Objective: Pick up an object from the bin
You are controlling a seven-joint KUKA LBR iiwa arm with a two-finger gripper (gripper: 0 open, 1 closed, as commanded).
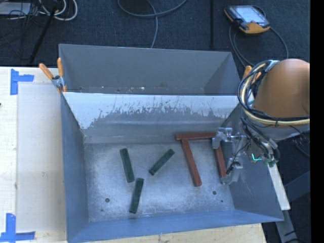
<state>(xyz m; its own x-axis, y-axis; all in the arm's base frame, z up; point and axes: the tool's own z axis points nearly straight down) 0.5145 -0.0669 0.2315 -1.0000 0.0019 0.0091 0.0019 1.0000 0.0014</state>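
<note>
Camera view shows a short red-brown bar (220, 162) lying on the floor of the bin (152, 80) at the foot of the right-hand sloping wall, running roughly front to back. The jaws are low in the bin right at this bar, over its right side. Whether they are released, clenched or grasping the bar cannot be told, as the metal parts of the wrist and the bar overlap. Above them sits the arm's rounded orange-brown cover (286, 85), ringed by looped cables (250, 92).

Just left of the short bar lies a longer red-brown bar (191, 163), slanting from the back toward the front. Its upper end meets a third red-brown bar (195, 135) that lies crosswise along the foot of the back wall and reaches to the jaws' upper metal part.

Well apart, on the left half of the speckled floor, lie three dark green bars: one near-upright (126, 164), one tilted (161, 162) and one nearer the front (136, 195), none touching.
</note>
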